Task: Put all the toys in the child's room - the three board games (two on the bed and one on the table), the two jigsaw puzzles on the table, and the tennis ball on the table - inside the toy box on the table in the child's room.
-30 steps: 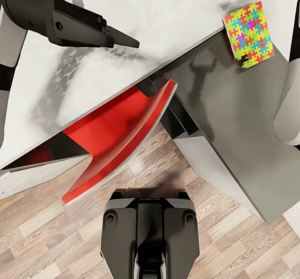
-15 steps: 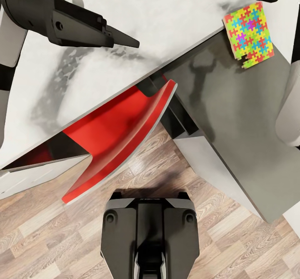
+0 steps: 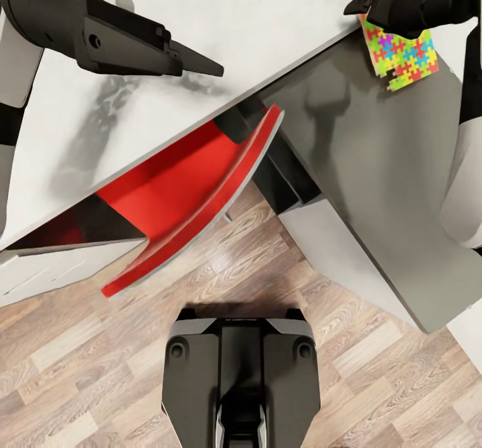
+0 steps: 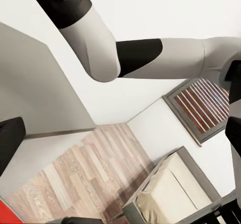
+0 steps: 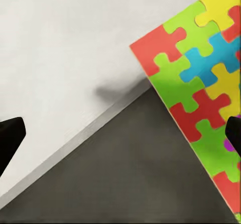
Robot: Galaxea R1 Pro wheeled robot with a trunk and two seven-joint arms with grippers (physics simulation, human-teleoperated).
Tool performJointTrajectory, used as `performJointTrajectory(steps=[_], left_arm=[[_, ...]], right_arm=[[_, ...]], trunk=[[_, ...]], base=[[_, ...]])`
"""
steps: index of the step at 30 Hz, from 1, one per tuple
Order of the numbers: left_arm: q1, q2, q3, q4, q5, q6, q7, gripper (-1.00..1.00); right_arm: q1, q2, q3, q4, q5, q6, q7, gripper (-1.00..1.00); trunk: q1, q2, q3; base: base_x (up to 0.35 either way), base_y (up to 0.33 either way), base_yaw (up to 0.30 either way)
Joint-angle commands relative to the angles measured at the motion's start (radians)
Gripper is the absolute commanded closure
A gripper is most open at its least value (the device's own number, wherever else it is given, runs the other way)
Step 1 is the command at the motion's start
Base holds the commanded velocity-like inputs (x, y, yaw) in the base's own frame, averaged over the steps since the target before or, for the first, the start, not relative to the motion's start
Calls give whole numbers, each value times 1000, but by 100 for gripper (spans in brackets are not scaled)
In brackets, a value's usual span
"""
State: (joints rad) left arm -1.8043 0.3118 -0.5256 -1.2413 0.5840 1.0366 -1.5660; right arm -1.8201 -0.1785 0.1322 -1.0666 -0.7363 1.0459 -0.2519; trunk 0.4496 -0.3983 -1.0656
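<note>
Where the pale bench meets the lower dark-grey cabinet top, one jigsaw puzzle lies flat, bridging the seam, its far part hidden beneath the right gripper. In the right wrist view, the puzzle sits off to one side between the two dark fingertips, which stand wide apart with nothing held: the right jaws are released. The left gripper hovers over bare bench; whether its jaws are spread cannot be told from the head view, though the left wrist view shows its fingertips well apart. The puzzle appears thin, light and fairly stiff, with a smooth printed face likely to slip. Judged from this, grip across an exposed edge, preferably where the slab overhangs the step between the two surfaces. A red chair stands tucked below the bench.
</note>
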Motion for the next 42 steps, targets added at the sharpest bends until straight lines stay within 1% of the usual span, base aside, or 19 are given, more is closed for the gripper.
performJointTrajectory(steps=[1, 9, 11, 15, 16, 25, 30, 31, 34, 35, 39, 40, 42], left_arm=[[-1, 1, -3, 0, 0, 11, -5, -100], [-1, -1, -3, 1, 0, 11, -5, -100], [-1, -1, -3, 2, 0, 11, -5, -100], [-1, -1, -1, 2, 0, 11, -5, -100], [-1, 0, -1, 2, 0, 11, -5, -100], [-1, 0, 0, 2, 1, 11, -5, -100], [-1, 0, 3, 3, 2, 11, -5, -100], [-1, 1, 3, 3, 2, 11, -5, -100], [-1, 0, 4, 3, 2, 11, -5, -100], [-1, 0, 4, 3, 2, 11, -5, -100], [-2, -1, 5, 3, 2, 11, -5, -100], [-2, -1, 5, 3, 2, 11, -5, -100], [-2, -1, 5, 3, 2, 11, -5, -100]], right_arm=[[0, -3, 3, 0, -17, 1, -10, -100], [2, -12, 2, -1, -78, 1, -10, -100], [2, -21, 2, -1, -113, 1, -10, -100], [2, -33, 2, -2, -145, 1, -10, -100], [3, -37, 1, -3, -159, 1, -10, -100], [3, -45, -1, -9, -197, 1, -10, -100], [2, -47, -3, -10, -233, 1, -10, -100], [2, -51, -6, -10, -250, 1, -10, -100], [2, -68, -7, -10, -277, 1, -10, -100], [2, -82, -7, -10, -298, 1, -10, -100], [4, -109, -6, -9, -346, 1, -10, -100], [8, -120, -6, -9, -371, 1, -11, -100], [15, -130, -6, -9, -395, 1, -11, -100]], trunk=[[0, -2, -1], [0, -2, -1], [0, -2, -1], [0, -2, -1], [0, -2, -1], [0, -2, -1], [0, -2, -1], [0, -2, -1], [0, -2, -1], [0, -2, -1], [0, -2, -1], [0, -2, -1], [0, -2, -1]], base=[[-115, 0, 0], [-42, 0, 0], [-8, 0, 0], [-4, 0, 0], [-2, 0, 0], [0, 0, 0], [0, 0, 0], [0, 0, 0], [0, 0, 0], [0, 0, 0], [0, 0, 0], [0, 0, 0], [0, 0, 0]])
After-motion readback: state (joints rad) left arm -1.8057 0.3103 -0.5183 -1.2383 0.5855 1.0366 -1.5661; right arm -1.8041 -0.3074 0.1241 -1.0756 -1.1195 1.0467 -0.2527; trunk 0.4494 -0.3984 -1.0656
